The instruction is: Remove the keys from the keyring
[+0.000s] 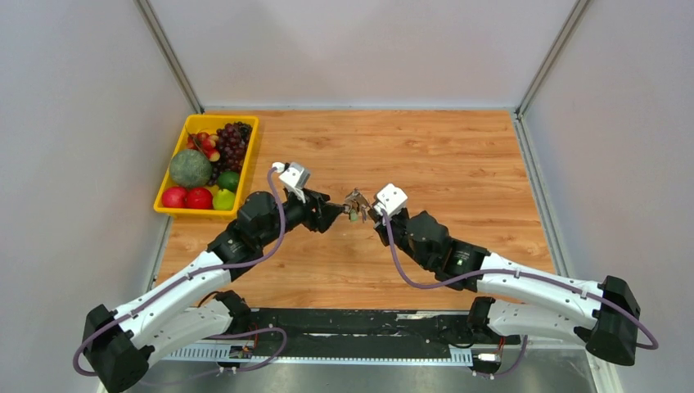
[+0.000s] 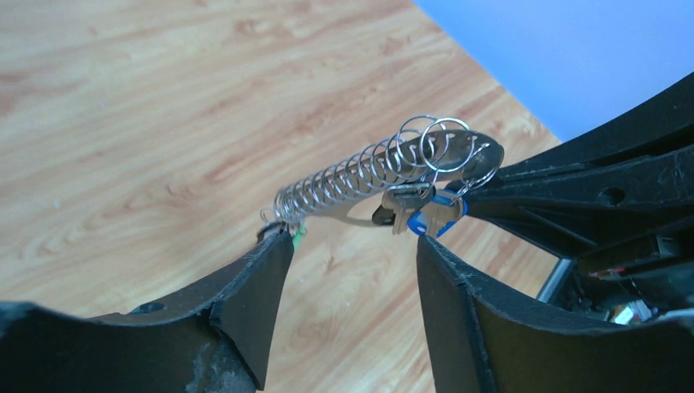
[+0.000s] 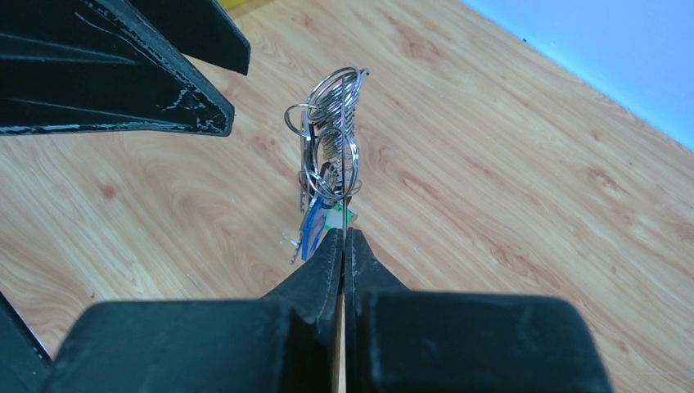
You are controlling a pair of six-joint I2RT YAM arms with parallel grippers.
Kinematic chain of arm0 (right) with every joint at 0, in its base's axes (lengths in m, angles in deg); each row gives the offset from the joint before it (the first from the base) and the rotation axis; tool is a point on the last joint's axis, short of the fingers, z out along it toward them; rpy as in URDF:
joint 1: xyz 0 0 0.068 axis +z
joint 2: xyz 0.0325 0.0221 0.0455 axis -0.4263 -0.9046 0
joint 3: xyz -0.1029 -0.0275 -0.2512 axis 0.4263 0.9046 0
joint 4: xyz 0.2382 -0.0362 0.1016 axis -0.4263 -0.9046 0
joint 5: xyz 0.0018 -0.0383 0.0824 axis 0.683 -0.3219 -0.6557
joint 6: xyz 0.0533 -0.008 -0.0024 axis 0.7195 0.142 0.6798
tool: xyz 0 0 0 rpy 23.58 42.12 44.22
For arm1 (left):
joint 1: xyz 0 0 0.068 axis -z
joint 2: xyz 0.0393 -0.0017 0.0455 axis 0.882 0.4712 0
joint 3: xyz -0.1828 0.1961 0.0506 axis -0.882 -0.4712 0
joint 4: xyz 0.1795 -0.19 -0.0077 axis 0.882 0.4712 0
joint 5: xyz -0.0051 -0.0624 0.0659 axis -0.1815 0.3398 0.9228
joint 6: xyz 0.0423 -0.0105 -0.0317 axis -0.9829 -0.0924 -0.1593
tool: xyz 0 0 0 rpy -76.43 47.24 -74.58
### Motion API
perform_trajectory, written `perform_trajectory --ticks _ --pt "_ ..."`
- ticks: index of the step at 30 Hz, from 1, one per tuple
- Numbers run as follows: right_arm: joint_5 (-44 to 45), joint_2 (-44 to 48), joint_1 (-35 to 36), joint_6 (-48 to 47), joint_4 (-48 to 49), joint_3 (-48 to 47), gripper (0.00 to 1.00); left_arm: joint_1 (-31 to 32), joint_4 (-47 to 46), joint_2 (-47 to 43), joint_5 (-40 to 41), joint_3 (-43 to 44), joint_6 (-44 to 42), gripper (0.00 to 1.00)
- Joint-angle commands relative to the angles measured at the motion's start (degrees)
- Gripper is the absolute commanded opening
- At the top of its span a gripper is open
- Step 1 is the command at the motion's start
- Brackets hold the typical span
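**Keyring pinched by the right arm only; left jaws empty. The risks are a slip or a mis-grab.**

The fruit tray [image 1: 196,214] sits well apart at the table's [image 1: 458,164] left side and is not involved. The left gripper [image 2: 353,246] has its fingers apart with nothing between them, one tip just beside the near end of the keyring [image 2: 352,176], a coiled wire loop held between the two arms. The keys [image 2: 427,214], with blue, green and dark heads, hang at both ends, some of them by the right gripper [image 3: 344,241], whose fingers are pressed together on the ring's flat metal piece. Judged risks:
- That single thin pinch may slip or let the ring swing, dropping everything.
- The left gripper, on closing, may catch coil turns rather than a key head, since the keys are tiny and some crowd the right fingertips.
- A pull could then stretch the coil without freeing a key.
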State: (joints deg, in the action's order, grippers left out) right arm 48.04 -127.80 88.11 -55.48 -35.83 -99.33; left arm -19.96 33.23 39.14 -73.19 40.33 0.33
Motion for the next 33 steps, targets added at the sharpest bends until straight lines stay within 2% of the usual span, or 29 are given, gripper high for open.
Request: perform_trajectory --ticks 1,7,10,13,16,17,19,20,21,23,24,28,33 --pt "1.87 -0.6 0.18 1.72 0.79 -6.06 0.0 1.31 -7.22 -1.83 4.53 -0.07 -0.66 0.64" --pt "4.54 -2.39 0.19 2.64 -1.24 -10.2 0.0 5.47 -11.19 -2.13 9.47 -1.41 -4.52 0.64" --pt "7.76 -3.45 0.15 -0.95 -1.05 -11.4 0.0 7.15 -12.55 -3.01 12.16 -2.51 -5.9 0.65" --pt "11.8 -5.38 0.23 -11.31 4.48 -10.97 0.0 7.29 -13.78 -4.82 14.02 -3.78 -5.84 0.66" --pt "16.41 -7.14 0.17 -22.07 16.22 -8.82 0.0 7.36 -13.82 -7.18 14.79 -4.73 -6.08 0.67" --pt "16.32 -7.47 0.22 -26.71 21.33 -7.69 0.03 7.37 -13.63 -7.8 15.15 -4.95 -6.04 0.67" --pt "11.85 -7.77 0.17 -37.61 30.3 -4.64 0.15 7.37 -12.95 -8.59 15.36 -5.49 -5.89 0.67" --pt "9.85 -8.06 0.19 -45.73 34.98 -2.32 0.12 7.37 -12.68 -8.87 15.57 -5.66 -5.73 0.67" --pt "8.07 -8.58 0.16 -51.25 39.36 -1.01 0.02 7.35 -12.58 -9.39 15.96 -6.13 -5.72 0.67" --pt "6.45 -10.15 -0.2 -58.48 45.64 -0.96 0.0 7.36 -12.61 -9.94 16.43 -6.84 -5.83 0.67" --pt "5.51 -10.73 -0.55 -60.0 45.26 -2.45 0.0 7.37 -12.86 -10.07 16.7 -7.03 -5.87 0.67" --pt "0.07 -11.75 -1.41 -59.16 33.0 -10.09 0.0 7.37 -13.57 -10.12 17.1 -7.17 -6.46 0.67" --pt "-3.48 -10.97 -1.69 -56.78 30.75 -12.3 0.0 7.33 -13.89 -9.86 18.26 -7.27 -6.9 0.68"
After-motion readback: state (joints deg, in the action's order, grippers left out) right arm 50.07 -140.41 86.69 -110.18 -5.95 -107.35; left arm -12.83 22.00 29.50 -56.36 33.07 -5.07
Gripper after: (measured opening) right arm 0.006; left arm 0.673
